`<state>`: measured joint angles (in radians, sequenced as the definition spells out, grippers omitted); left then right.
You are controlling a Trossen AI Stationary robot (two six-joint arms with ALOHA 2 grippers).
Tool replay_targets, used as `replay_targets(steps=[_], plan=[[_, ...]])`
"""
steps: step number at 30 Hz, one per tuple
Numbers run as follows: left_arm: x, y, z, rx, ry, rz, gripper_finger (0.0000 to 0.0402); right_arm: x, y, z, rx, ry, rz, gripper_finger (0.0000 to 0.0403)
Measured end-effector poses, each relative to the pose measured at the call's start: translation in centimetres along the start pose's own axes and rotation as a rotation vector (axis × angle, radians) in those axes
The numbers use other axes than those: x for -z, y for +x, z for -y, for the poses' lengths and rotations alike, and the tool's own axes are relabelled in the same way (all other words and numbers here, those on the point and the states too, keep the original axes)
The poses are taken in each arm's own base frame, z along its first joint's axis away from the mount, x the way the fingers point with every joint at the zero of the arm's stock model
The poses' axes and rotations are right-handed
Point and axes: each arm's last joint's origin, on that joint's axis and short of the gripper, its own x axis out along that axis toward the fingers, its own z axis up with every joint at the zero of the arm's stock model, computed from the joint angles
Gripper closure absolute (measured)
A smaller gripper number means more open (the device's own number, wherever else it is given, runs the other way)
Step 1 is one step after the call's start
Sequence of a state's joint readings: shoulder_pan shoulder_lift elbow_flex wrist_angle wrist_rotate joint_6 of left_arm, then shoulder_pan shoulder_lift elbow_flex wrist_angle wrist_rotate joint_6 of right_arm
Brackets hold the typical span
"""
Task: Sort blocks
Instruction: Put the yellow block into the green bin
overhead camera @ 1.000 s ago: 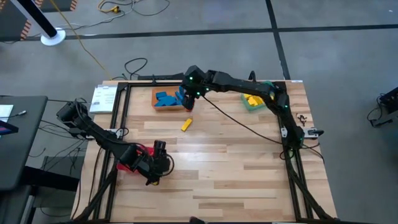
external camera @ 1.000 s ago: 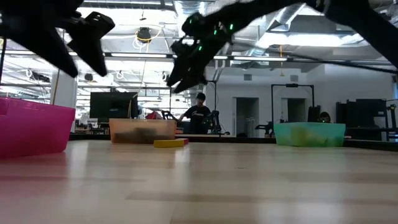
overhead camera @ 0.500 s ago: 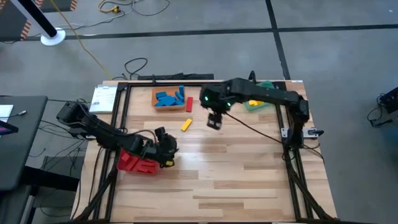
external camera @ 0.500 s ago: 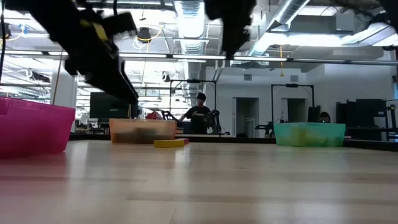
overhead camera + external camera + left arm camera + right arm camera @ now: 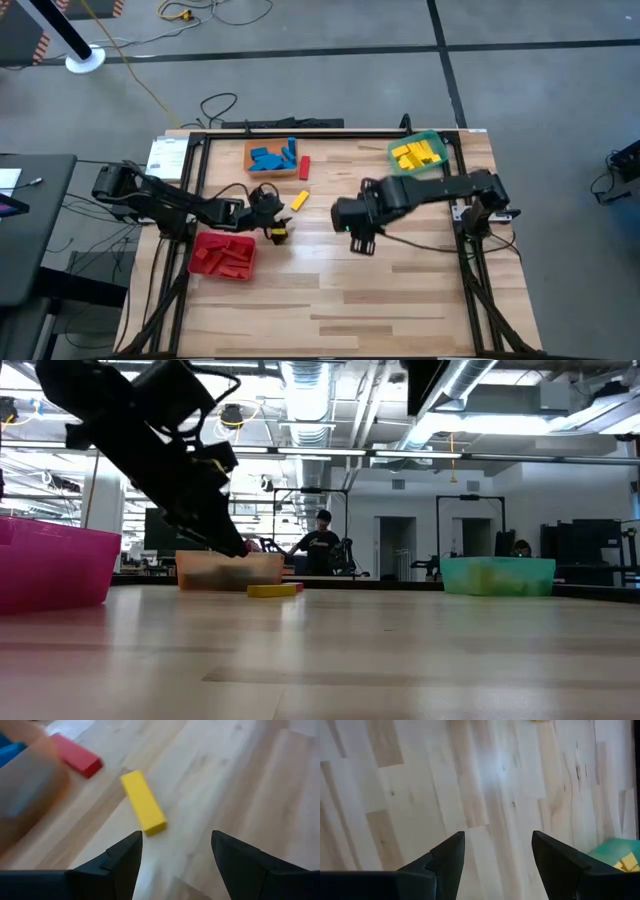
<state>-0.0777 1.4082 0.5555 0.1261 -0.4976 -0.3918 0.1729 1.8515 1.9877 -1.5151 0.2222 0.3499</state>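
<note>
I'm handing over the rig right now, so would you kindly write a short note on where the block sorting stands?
Left claw: open, empty, low over the table just short of the loose yellow block.
Right claw: open, empty, above bare wood mid-table.
Done: blue blocks lie in the orange bin, yellow blocks in the green bin, red blocks in the red bin.
Left: the loose yellow block and one red block beside the orange bin remain on the table. The yellow one looks like the left arm's next pick.
</note>
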Motion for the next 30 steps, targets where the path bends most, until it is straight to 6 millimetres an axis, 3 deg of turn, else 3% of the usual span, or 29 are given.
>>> replay_targets(steps=[7, 12, 19, 30], plan=[[-0.7, 0.9, -1.7, -0.014, -0.06, 0.0, 0.0168, 1.5, -1.0, -3.9, 0.045, -0.026, 0.059, 0.0159], [-0.2, 2.9, -2.2, -0.028, -0.058, -0.041, 0.0168, 2.7, -1.7, -6.0, 0.062, -0.021, 0.094, 0.0159], [-0.5, 5.6, -1.2, -0.045, 0.002, -0.092, 0.0168, 4.4, -2.2, -8.4, 0.097, -0.024, 0.137, 0.0159], [-0.8, 9.7, -0.3, -0.079, 0.044, -0.194, 0.0172, 6.3, -1.9, -10.6, 0.13, -0.019, 0.156, 0.0159]])
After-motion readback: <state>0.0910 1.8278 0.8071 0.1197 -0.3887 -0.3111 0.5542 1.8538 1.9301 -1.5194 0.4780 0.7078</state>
